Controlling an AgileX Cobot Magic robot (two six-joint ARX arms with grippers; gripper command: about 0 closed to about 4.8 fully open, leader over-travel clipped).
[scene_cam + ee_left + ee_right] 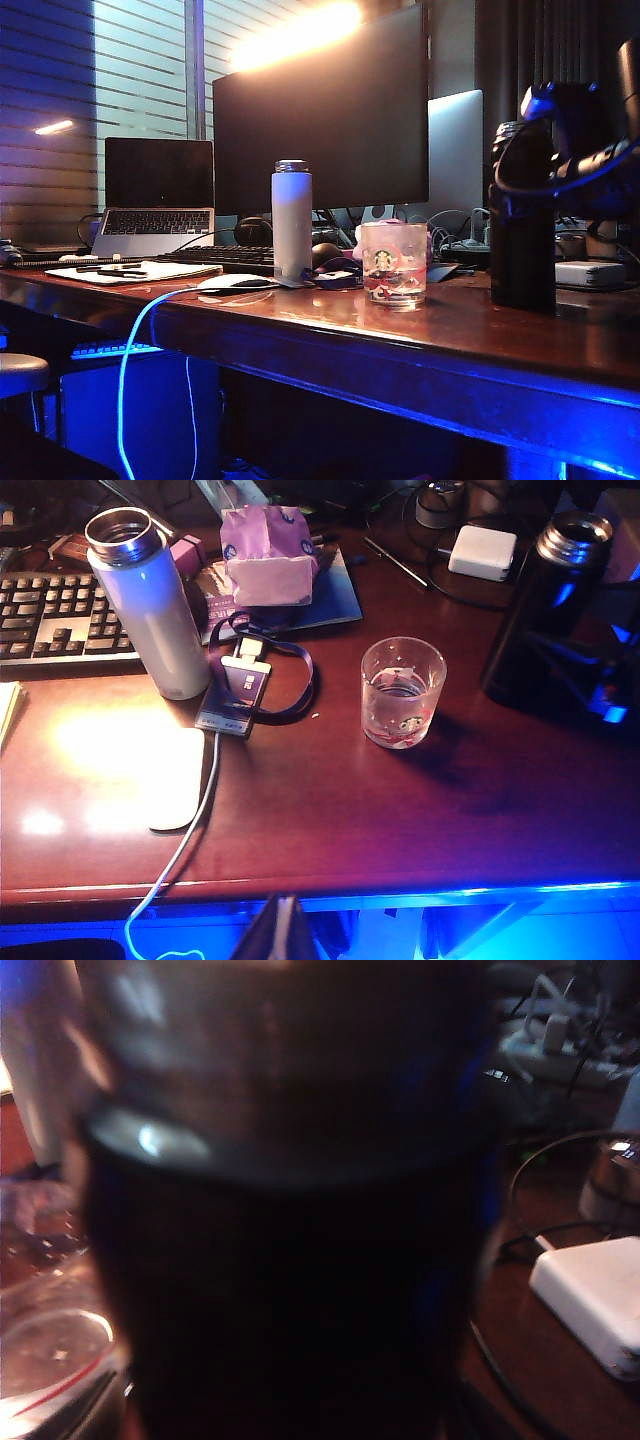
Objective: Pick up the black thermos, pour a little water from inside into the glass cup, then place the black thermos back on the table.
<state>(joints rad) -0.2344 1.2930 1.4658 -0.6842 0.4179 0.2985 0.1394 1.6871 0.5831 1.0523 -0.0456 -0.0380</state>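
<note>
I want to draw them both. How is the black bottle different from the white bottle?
The black thermos is dark all over; the white bottle is pale. In the exterior view the black thermos stands taller than the white bottle. The right claw is around the black thermos, while no claw is near the white bottle. Both stand upright on the table, lids off, with silvery rims.

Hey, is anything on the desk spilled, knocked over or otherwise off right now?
Nothing stands out. The black thermos stands upright on the table, lid off, beside the right end effector. The glass cup and the white bottle are upright too, and no puddle shows on the wood.
</note>
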